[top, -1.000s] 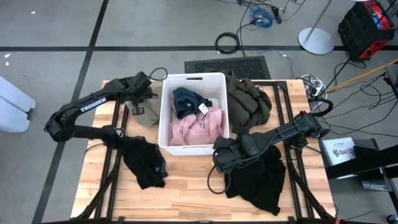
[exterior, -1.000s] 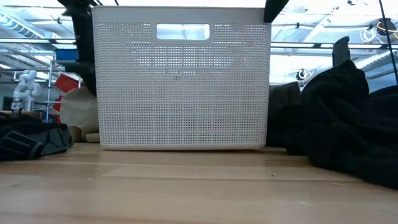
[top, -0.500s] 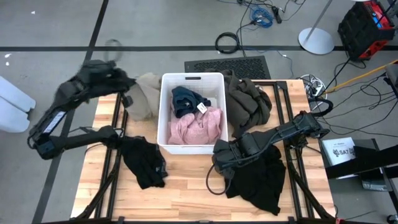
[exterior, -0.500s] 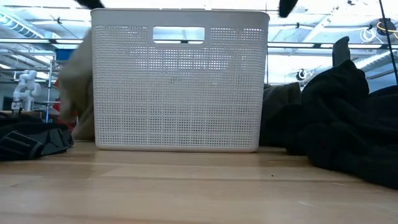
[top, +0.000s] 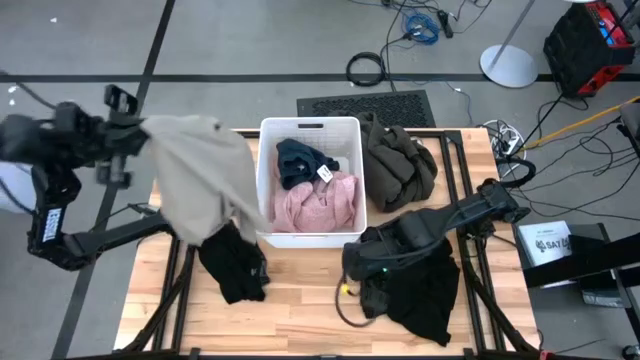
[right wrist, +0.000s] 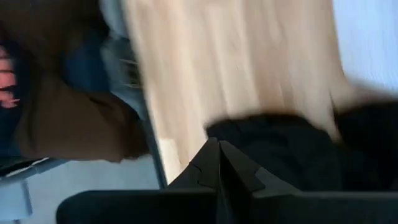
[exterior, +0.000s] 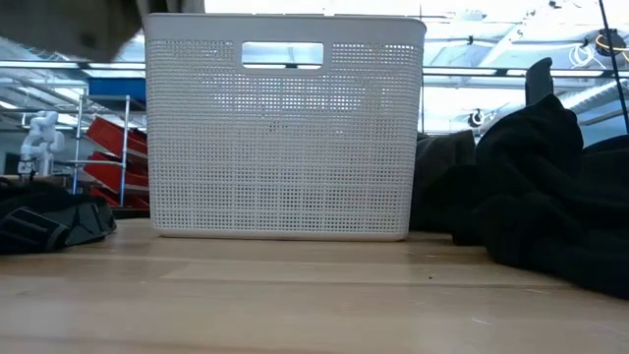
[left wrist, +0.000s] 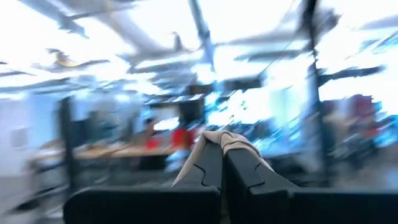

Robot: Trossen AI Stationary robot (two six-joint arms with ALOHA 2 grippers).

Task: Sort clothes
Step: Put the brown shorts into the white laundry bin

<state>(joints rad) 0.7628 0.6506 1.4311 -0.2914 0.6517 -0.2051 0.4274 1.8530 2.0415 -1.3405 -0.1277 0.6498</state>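
Observation:
My left gripper [top: 138,130] is raised high over the table's left side and is shut on the tan-beige garment [top: 200,185]. The garment hangs spread below it and also shows in the low view [exterior: 69,25]. My right gripper [top: 362,278] is well above the left edge of a black garment [top: 420,290] and is shut on nothing. The white bin [top: 265,215] holds the pink garment [top: 320,205] and the dark teal garment [top: 298,160]. The olive-brown garment [top: 400,165] lies on the table against the bin's right wall. A second black garment [top: 235,262] lies at the near left. My left gripper pinches a fold of the tan-beige garment [left wrist: 227,142] between its two fingertips. The garment hangs slack below the fingers, and in the low view it is clear of the table. My right gripper has its shut fingertips in the air above the black garment. The fingers show no cloth between them. The garment lies on the table.
The bin [exterior: 285,128] stands at the table's middle, toward the far edge. Bare wood lies along the near edge [top: 300,320]. Black pipes cross the table under both arms. Cables and a floor grate lie beyond the far edge.
My left gripper has risen sharply and swung toward the table's left edge. It has drawn the tan-beige garment up from beside the bin's left wall. The garment now hangs spread and clear of the table. My right gripper has gone a little toward the near edge.

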